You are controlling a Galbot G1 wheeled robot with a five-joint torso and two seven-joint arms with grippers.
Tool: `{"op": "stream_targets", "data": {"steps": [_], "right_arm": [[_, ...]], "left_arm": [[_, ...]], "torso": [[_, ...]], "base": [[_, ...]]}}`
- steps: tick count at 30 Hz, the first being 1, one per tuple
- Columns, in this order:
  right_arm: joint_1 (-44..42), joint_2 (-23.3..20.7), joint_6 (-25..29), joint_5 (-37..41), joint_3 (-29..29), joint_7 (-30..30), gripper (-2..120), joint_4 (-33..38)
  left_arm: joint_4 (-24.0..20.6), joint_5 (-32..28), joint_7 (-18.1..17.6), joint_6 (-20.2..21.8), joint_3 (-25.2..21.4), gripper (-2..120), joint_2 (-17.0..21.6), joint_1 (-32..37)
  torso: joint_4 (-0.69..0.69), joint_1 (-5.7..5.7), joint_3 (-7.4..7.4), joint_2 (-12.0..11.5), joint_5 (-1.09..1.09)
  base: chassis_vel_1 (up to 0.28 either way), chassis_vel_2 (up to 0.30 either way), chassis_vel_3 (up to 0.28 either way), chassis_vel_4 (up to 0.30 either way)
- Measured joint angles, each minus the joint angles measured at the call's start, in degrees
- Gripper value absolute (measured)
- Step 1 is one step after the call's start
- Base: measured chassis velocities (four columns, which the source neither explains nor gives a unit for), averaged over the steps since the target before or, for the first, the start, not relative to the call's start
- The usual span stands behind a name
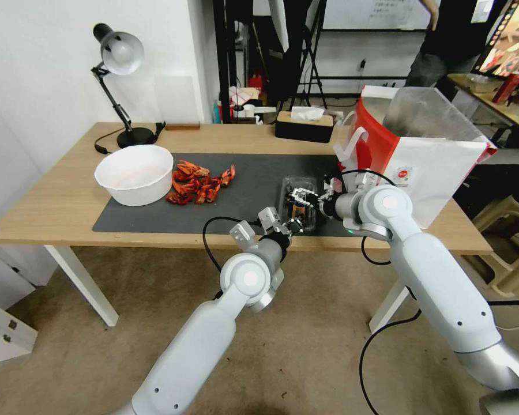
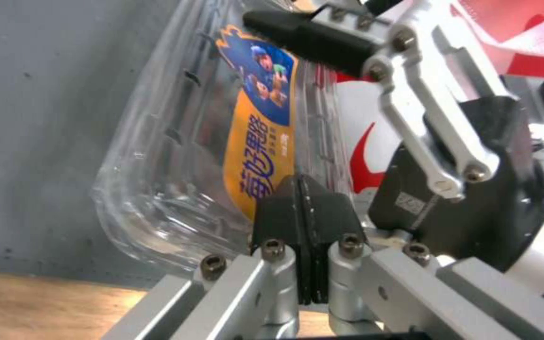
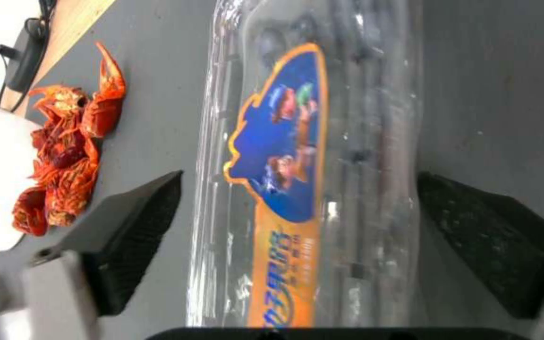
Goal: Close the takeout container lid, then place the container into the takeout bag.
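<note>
While the lid (image 3: 297, 179) lies down over the clear box (image 1: 299, 203), both pincers noted at work on the dark mat (image 1: 242, 196) near the front of the tabletop (image 1: 63, 202). Left pincer (image 2: 302, 222) seen with pads pressed flat together, nothing visibly between them, tips touching or just short of the near end of the box; which, not determinable. Right pincer (image 3: 297, 231) spread wide, one pad on each long side of the box, both clear of the plastic. Box closed or nearly so; catch engagement not confirmable. Paper bag (image 1: 427, 167) standing upright and open just beside the box, on the right. White bowl (image 1: 134, 174) and red crayfish shells (image 1: 199, 183) side by side on the left.

Risks, as judged:
- Thin plastic likely to buckle or spring open under a hard squeeze across the long sides.
- Unlatched lid likely to gape on lifting, spilling berries.
- Left tips at the end liable to push the box askew between the open pads.
- Bag wall or handle (image 1: 352, 144) liable to be caught by the right arm, tipping the bag.
</note>
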Motion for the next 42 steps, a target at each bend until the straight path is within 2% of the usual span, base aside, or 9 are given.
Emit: {"op": "stream_targets", "data": {"steps": [9, 12, 14, 16, 21, 25, 35, 38, 42], "right_arm": [[-1.06, -0.06, 0.16, 0.37, 0.3, -0.37, 65, 0.26], [-1.46, -0.2, 0.16, 0.38, 0.35, -0.97, 49, 0.33], [-1.52, -0.21, 0.16, 0.37, 0.35, -1.06, 47, 0.32], [-1.63, -0.22, 0.16, 0.27, 0.36, -1.22, 34, 0.24], [-1.75, -0.29, 0.09, 0.14, 0.33, -1.73, 23, 0.26], [-1.78, -0.5, 0.05, -0.56, 0.38, -2.52, 5, 0.52], [-2.65, -0.79, -0.01, -3.67, 1.36, -5.88, 0, 1.21], [-2.95, -1.11, -0.04, -5.5, 1.95, -8.44, 0, 1.84], [-3.76, -1.91, -0.04, -8.66, 3.27, -14.68, 0, 3.59]], "left_arm": [[-0.46, -0.01, 0.21, -0.38, -0.1, 0, 0.36, 0.42], [-0.5, -0.02, 0.21, -0.48, -0.24, 0, 0.5, 0.42], [-0.54, -0.02, 0.21, -0.5, -0.28, 0, 0.5, 0.44], [-0.79, -0.03, 0.21, -0.54, -0.42, 0, 0.52, 0.66], [-0.95, -0.03, 0.39, -0.65, -0.55, 0, 0.49, 0.92], [-1.38, -0.03, 0.48, -1.03, -0.72, 0, 0.42, 1.13], [-4.55, 1.02, 0.57, -1.23, -3.06, 0, 1.16, 3.81], [-6.73, 2.48, 1.21, -1.23, -4.99, 0, 1.85, 6.46], [-11.16, 10.09, 4.86, -1.82, -10.03, 0, 3.46, 15.86]], "torso": [[0.0, -0.01, 0.01, 0.01, 0.04], [0.04, 0.0, 0.02, -0.01, 0.06], [0.04, 0.0, 0.03, -0.01, 0.06], [0.05, 0.02, 0.04, -0.02, 0.07], [0.11, 0.02, 0.05, -0.03, 0.1], [0.08, 0.02, 0.04, -0.03, 0.05], [0.04, 0.02, 0.04, -0.03, 0.04], [0.03, 0.02, 0.04, -0.03, 0.04], [0.04, 0.02, 0.03, -0.03, 0.03]], "base": [[0.0, 0.0, 0.0, 0.0], [0.0, 0.0, 0.0, 0.0], [0.0, 0.0, 0.0, 0.0], [0.0, 0.0, 0.0, 0.0], [0.0, 0.0, 0.0, 0.0], [0.0, 0.0, 0.0, 0.0], [0.0, 0.0, 0.0, 0.0], [0.0, 0.0, 0.0, 0.0], [0.0, 0.0, 0.0, 0.0]]}}
